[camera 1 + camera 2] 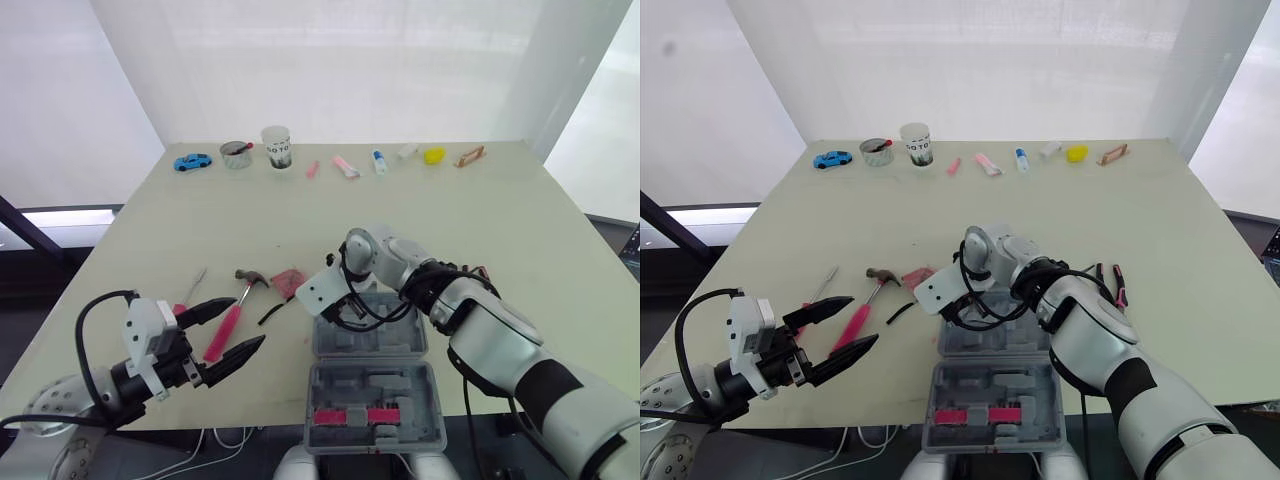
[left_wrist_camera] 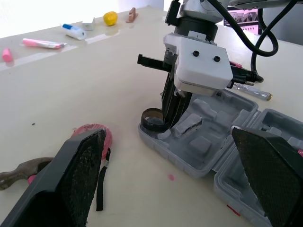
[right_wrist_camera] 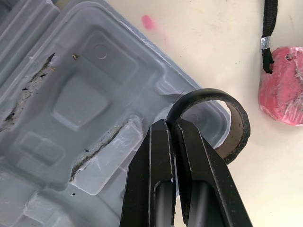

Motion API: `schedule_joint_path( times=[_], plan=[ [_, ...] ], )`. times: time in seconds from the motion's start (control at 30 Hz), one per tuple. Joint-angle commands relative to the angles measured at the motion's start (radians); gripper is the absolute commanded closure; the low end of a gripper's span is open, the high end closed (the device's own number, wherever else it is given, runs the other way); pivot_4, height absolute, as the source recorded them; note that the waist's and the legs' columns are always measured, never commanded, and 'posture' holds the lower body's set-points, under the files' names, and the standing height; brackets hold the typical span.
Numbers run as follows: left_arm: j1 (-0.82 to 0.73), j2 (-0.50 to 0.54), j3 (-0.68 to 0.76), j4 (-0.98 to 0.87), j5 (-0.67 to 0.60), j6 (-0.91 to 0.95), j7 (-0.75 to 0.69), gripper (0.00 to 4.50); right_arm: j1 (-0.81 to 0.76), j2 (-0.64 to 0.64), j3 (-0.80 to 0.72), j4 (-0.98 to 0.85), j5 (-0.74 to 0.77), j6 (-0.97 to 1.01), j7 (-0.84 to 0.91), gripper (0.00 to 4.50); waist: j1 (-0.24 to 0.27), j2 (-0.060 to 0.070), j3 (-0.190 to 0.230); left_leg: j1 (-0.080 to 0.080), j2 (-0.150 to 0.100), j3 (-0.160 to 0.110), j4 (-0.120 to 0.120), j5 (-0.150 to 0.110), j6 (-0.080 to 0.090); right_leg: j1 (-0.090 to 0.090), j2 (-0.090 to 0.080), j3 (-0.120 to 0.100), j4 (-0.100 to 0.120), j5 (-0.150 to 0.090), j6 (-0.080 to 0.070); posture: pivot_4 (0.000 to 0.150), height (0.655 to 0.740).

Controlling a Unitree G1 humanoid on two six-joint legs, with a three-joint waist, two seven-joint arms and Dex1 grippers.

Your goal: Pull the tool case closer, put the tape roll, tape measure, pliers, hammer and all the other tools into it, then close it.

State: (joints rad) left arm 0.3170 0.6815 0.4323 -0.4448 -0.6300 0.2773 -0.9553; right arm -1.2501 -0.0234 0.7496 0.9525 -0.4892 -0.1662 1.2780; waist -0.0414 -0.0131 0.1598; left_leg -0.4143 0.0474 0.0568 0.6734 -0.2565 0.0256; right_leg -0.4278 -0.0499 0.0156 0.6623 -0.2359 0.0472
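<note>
Right hand (2 fingers clamped) pinches the tape roll at the tool case rim; left hand gapes wide.

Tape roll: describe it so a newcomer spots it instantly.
On the cream table, find the open grey plastic tool case. At its far left corner, the right gripper pinches a thin black tape roll, the only ring there, beside a pink tape measure.
</note>
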Motion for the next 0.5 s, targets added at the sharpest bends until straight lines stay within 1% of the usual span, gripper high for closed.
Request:
schedule_joint_path(
  times=[0.03, 0.37, 0.4, 0.43, 0.47, 0.5],
  plan=[
    [0.002, 0.009, 0.018, -0.010, -0.005, -0.004, 0.000, 0.00, -0.005, 0.006, -0.023, -0.021, 0.009, -0.009, 0.007, 4.43, 0.000, 0.000, 0.000, 0.000, 0.000, 0.000, 0.000, 0.000, 0.000, 0.000, 0.000, 0.000, 0.000, 0.000, 0.000, 0.150, 0.7400],
    [-0.010, 0.009, 0.010, 0.012, 0.008, -0.015, -0.004, 0.00, -0.008, 0.008, -0.030, -0.018, 0.011, -0.007, 0.003, 4.43, 0.000, 0.000, 0.000, 0.000, 0.000, 0.000, -0.001, 0.000, 0.000, -0.001, 0.000, 0.000, 0.000, 0.000, 0.000, 0.150, 0.7400],
    [-0.013, 0.009, 0.008, 0.016, 0.011, -0.016, -0.007, 0.00, -0.006, 0.007, -0.030, -0.021, 0.012, -0.006, 0.006, 4.16, 0.000, 0.000, 0.000, 0.000, 0.000, 0.000, -0.001, 0.000, 0.000, -0.001, 0.000, 0.000, 0.000, 0.000, 0.000, 0.150, 0.7400],
    [-0.015, 0.010, 0.005, 0.019, 0.013, -0.018, -0.009, 0.00, -0.004, 0.007, -0.032, -0.024, 0.013, -0.004, 0.007, 4.00, 0.000, 0.000, 0.000, 0.000, 0.000, 0.000, -0.001, 0.000, 0.000, -0.001, 0.000, 0.000, 0.000, 0.000, 0.000, 0.150, 0.7400],
    [-0.016, 0.010, 0.005, 0.022, 0.013, -0.019, -0.012, 0.00, -0.002, 0.006, -0.033, -0.027, 0.015, -0.001, 0.010, 3.60, 0.000, 0.000, 0.000, 0.000, 0.000, 0.000, -0.001, 0.000, 0.000, -0.001, 0.000, 0.000, 0.000, 0.000, 0.000, 0.150, 0.7400],
    [-0.016, 0.010, 0.005, 0.023, 0.012, -0.019, -0.015, 0.00, -0.001, 0.005, -0.033, -0.030, 0.015, 0.001, 0.012, 3.41, 0.000, 0.000, 0.000, 0.000, 0.000, 0.000, -0.001, 0.000, 0.000, -0.001, 0.000, 0.000, 0.000, 0.000, 0.000, 0.150, 0.7400]
  ],
)
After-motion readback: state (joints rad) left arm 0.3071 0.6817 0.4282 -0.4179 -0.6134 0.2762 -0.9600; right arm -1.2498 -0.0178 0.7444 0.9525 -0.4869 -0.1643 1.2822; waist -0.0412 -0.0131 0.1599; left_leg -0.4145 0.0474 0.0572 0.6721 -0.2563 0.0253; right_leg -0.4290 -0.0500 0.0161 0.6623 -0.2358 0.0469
